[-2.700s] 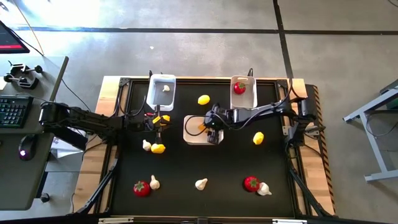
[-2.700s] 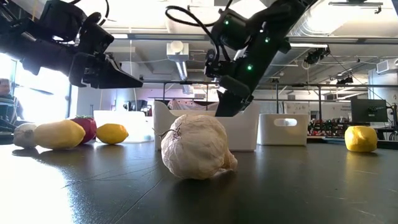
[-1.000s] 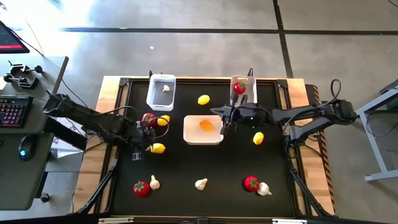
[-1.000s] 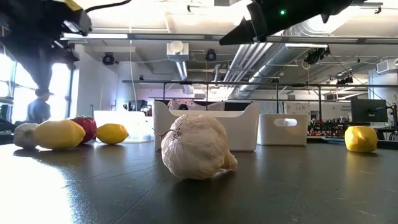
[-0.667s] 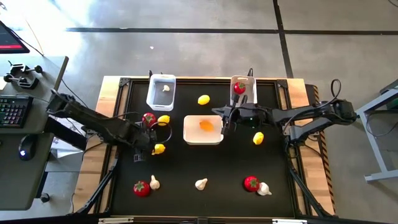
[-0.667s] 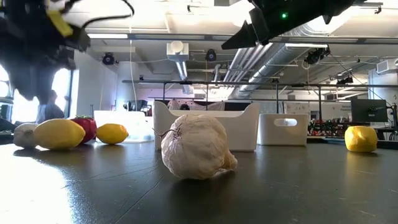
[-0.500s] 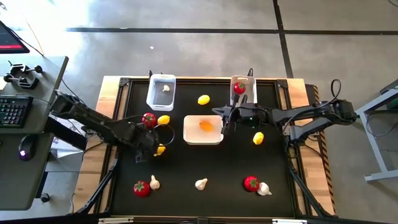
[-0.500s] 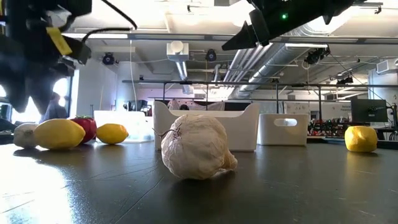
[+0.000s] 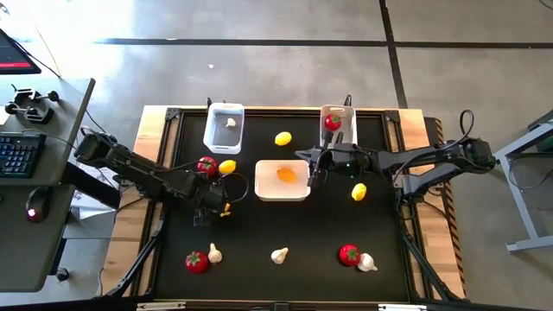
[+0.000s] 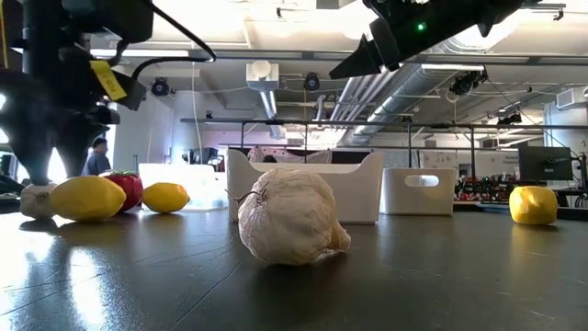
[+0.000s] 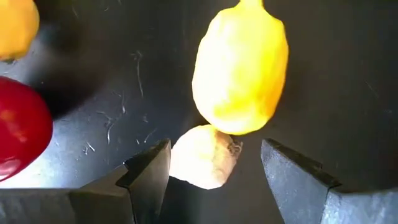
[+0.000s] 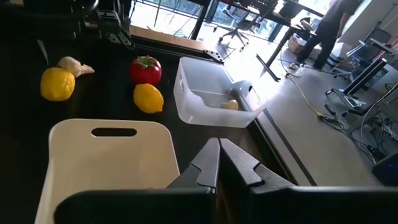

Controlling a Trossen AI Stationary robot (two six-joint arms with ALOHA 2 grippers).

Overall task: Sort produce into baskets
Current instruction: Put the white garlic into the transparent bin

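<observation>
Since a second ago the left tool (image 11: 211, 180) has dropped, jaws spread and empty, astride the garlic bulb (image 11: 204, 157) touching a lemon (image 11: 241, 68) at the high view's left-centre (probably lining up a grasp).

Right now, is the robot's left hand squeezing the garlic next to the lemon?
Apart. In the left wrist view the left hand is open, its fingers either side of the garlic with dark table showing between. The garlic touches the lemon.

The black surface (image 9: 259, 226) carries three white baskets (image 9: 282, 180), scattered lemons (image 9: 282, 138), red fruits (image 9: 349, 254) and garlic bulbs (image 9: 279, 255).
</observation>
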